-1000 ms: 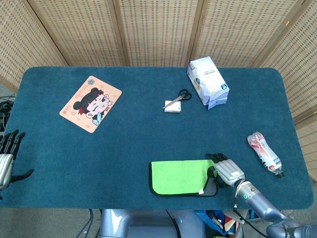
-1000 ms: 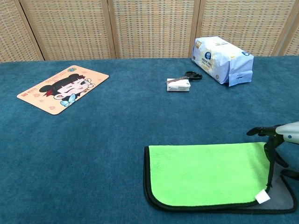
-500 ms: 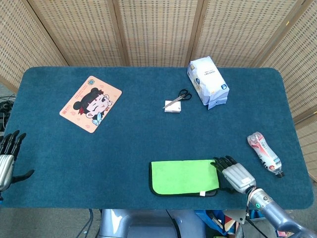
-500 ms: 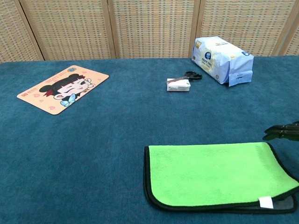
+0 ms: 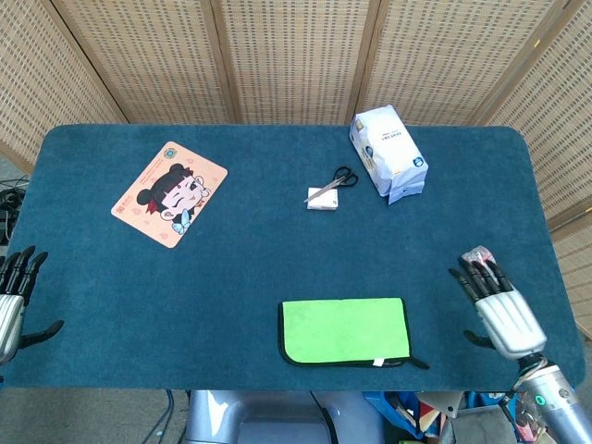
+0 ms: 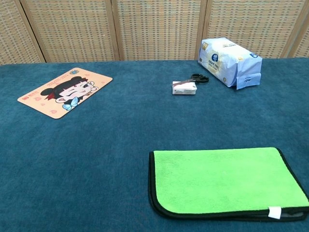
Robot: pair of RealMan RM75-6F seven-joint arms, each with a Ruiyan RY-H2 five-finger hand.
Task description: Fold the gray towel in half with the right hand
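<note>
The towel (image 5: 344, 330) lies folded near the table's front edge, its bright green side up with a dark border and a small white tag at the front right; in the chest view the towel (image 6: 224, 181) fills the lower right. My right hand (image 5: 496, 306) hovers to the right of it, well apart, fingers spread and holding nothing. My left hand (image 5: 11, 302) hovers at the far left edge, fingers apart and empty. Neither hand shows in the chest view.
A cartoon mouse pad (image 5: 169, 192) lies at the back left. Scissors (image 5: 339, 178) and a small white box (image 5: 322, 199) sit mid-back, beside a tissue pack (image 5: 388, 153). A crushed plastic bottle is partly hidden behind my right hand.
My right hand let go of the towel's right edge and drew away to the right. The towel's top layer settled flat over the gray side. The left hand barely moved.
</note>
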